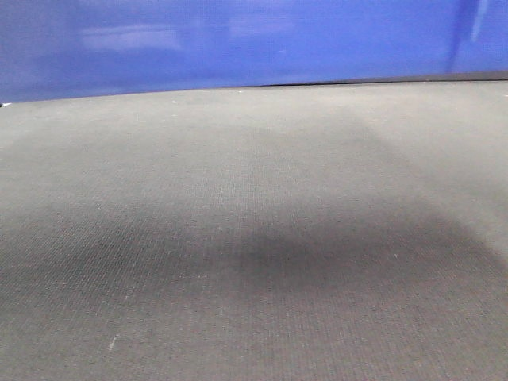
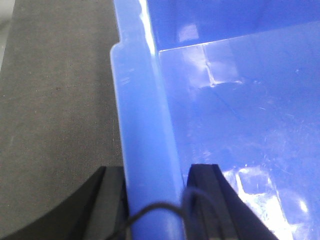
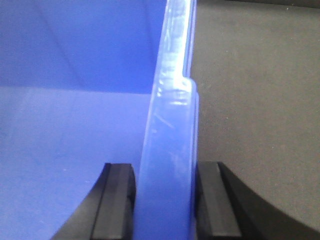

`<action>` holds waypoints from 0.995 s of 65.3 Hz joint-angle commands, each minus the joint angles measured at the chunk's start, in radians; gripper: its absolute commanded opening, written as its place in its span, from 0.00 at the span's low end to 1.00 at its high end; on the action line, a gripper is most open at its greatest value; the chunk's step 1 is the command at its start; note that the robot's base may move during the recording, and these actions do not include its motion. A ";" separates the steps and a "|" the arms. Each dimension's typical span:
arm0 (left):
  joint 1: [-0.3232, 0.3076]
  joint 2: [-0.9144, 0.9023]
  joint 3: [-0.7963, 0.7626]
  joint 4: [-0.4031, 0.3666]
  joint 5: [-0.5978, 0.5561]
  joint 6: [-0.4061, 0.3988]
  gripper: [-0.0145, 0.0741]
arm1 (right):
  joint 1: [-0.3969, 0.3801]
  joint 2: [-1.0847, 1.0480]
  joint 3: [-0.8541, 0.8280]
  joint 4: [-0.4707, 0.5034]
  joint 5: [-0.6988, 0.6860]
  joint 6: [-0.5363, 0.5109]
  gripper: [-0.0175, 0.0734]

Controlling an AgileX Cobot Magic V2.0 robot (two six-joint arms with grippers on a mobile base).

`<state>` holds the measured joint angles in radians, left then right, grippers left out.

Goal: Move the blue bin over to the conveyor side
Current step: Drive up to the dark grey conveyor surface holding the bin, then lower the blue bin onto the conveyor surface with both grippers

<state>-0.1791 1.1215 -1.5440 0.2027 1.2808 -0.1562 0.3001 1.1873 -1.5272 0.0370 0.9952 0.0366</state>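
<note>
Tightly pinched onto the rim of the blue bin, left gripper and right gripper alike, conveyor beneath.

The left claw shows two matte black fingers at 5 and 7 o'clock. The outer one has a rounded flank, and a thin black cable loops between them. The right claw, at 6 o'clock, has two black fingers with flat, greyish inner pads and curved outer flanks.
</note>
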 commanded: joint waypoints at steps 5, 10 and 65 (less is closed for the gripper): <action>-0.006 -0.018 -0.015 0.029 -0.080 0.022 0.15 | 0.000 -0.020 -0.017 -0.010 -0.114 -0.020 0.11; -0.006 -0.018 -0.015 0.029 -0.080 0.022 0.15 | 0.000 -0.020 -0.017 -0.010 -0.114 -0.020 0.11; -0.006 0.332 -0.017 0.025 -0.398 0.022 0.15 | -0.002 0.236 -0.017 0.022 -0.070 -0.020 0.11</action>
<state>-0.1773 1.4241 -1.5440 0.2508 1.0255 -0.1415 0.2873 1.4001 -1.5272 -0.0079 1.0576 0.0477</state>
